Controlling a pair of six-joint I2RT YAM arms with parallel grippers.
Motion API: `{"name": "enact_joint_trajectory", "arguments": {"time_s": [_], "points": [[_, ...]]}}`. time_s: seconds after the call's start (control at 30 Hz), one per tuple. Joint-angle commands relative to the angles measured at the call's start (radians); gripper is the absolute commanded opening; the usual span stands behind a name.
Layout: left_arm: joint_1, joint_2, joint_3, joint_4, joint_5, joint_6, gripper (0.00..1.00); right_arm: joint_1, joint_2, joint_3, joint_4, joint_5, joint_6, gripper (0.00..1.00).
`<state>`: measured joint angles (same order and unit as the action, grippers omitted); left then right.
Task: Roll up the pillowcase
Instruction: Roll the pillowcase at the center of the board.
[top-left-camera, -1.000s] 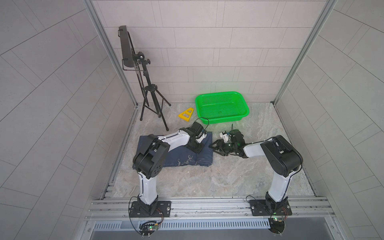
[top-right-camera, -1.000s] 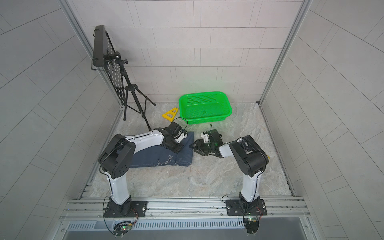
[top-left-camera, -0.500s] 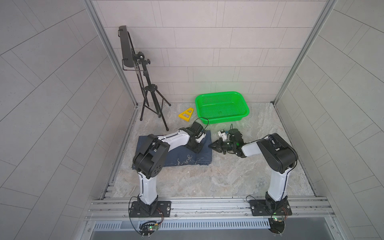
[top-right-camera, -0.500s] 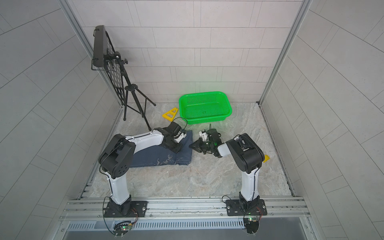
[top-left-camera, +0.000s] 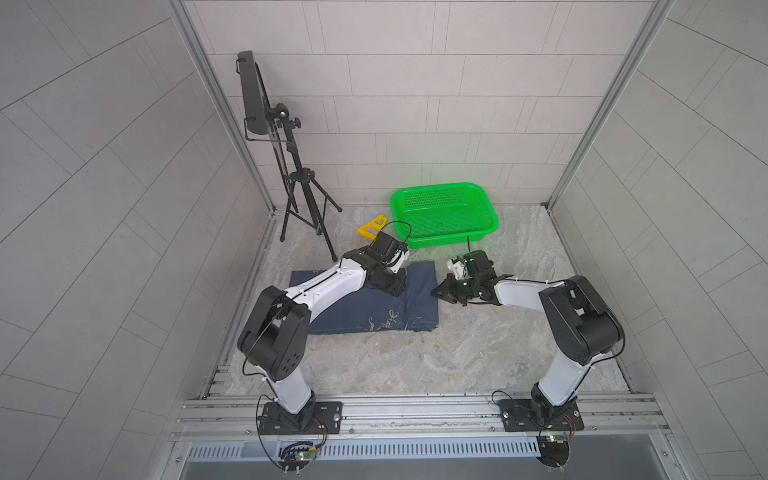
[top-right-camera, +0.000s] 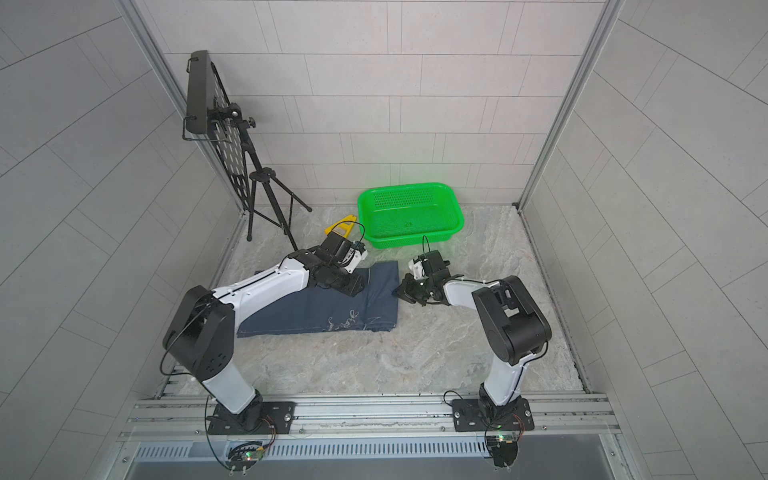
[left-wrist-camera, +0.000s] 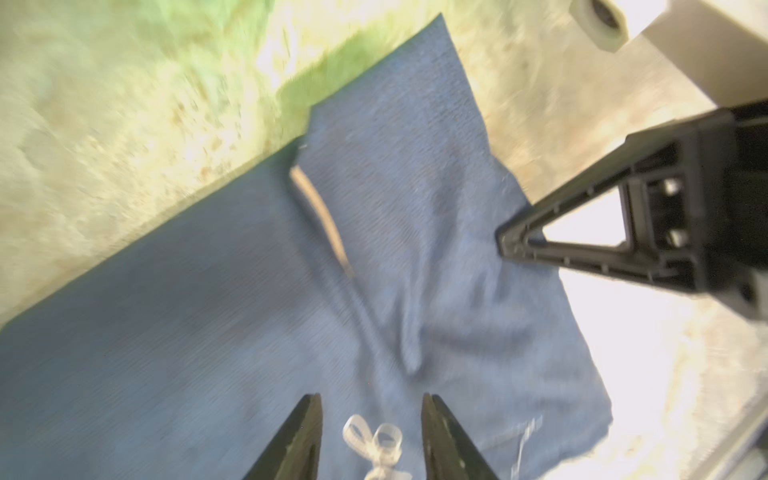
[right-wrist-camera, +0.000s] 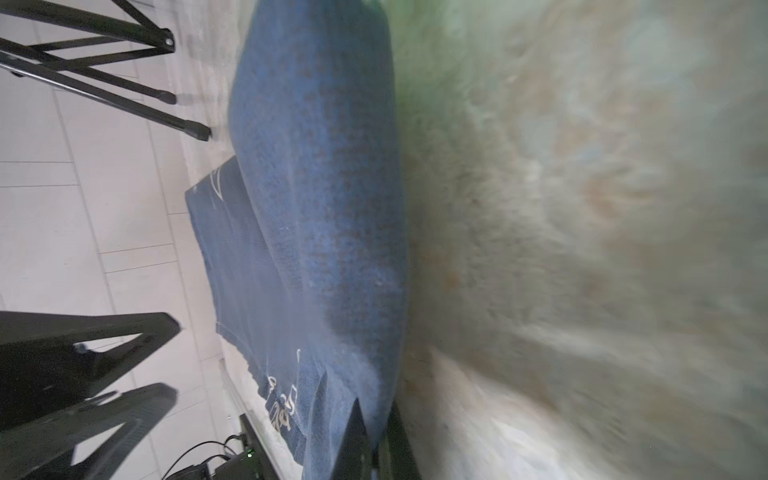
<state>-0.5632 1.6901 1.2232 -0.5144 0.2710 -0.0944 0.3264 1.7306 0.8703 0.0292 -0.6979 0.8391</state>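
The pillowcase (top-left-camera: 361, 311) lies flat on the left half of the bench (top-left-camera: 415, 365); we treat it as light, limp cloth. The right claw (right-wrist-camera: 374, 409) is clenched on its side hem and the left claw (left-wrist-camera: 372, 401) is released above it, so we advise gripping at the hems.

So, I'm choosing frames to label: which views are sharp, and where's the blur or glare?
Both top views: sharp, evenly lit, green glow on the wall behind the basket. Left wrist view: motion-blurred, tabletop beside the pillowcase blown out. Right wrist view: tabletop smeared, pillowcase soft.
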Motion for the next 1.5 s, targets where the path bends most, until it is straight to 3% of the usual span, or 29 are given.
{"name": "enact_joint_trajectory", "arguments": {"time_s": [0.0,0.07,0.23,0.37,0.57,0.73,1.17,1.47], "points": [[0.005,-0.003,-0.001,-0.042,0.006,-0.01,0.47,-0.032,-0.053,0.05,-0.361,0.162,-0.168,0.0],[0.005,0.002,-0.009,-0.037,0.007,-0.009,0.47,-0.036,-0.076,0.091,-0.49,0.248,-0.209,0.0],[0.005,0.027,-0.037,0.007,0.02,-0.021,0.48,-0.019,-0.121,0.142,-0.614,0.419,-0.137,0.0],[0.005,0.041,-0.064,0.037,0.028,-0.026,0.48,0.035,-0.106,0.193,-0.66,0.488,-0.068,0.0],[0.005,0.036,-0.114,0.061,0.026,-0.026,0.48,0.126,-0.078,0.299,-0.726,0.553,-0.007,0.09],[0.006,0.021,-0.163,0.09,0.03,-0.032,0.48,0.186,-0.04,0.379,-0.753,0.553,0.024,0.17],[0.026,-0.129,-0.215,0.062,0.072,-0.063,0.48,0.253,0.103,0.514,-0.628,0.405,0.137,0.19],[0.026,-0.24,-0.285,0.061,0.083,-0.102,0.48,0.294,0.195,0.582,-0.576,0.337,0.138,0.21]]}}
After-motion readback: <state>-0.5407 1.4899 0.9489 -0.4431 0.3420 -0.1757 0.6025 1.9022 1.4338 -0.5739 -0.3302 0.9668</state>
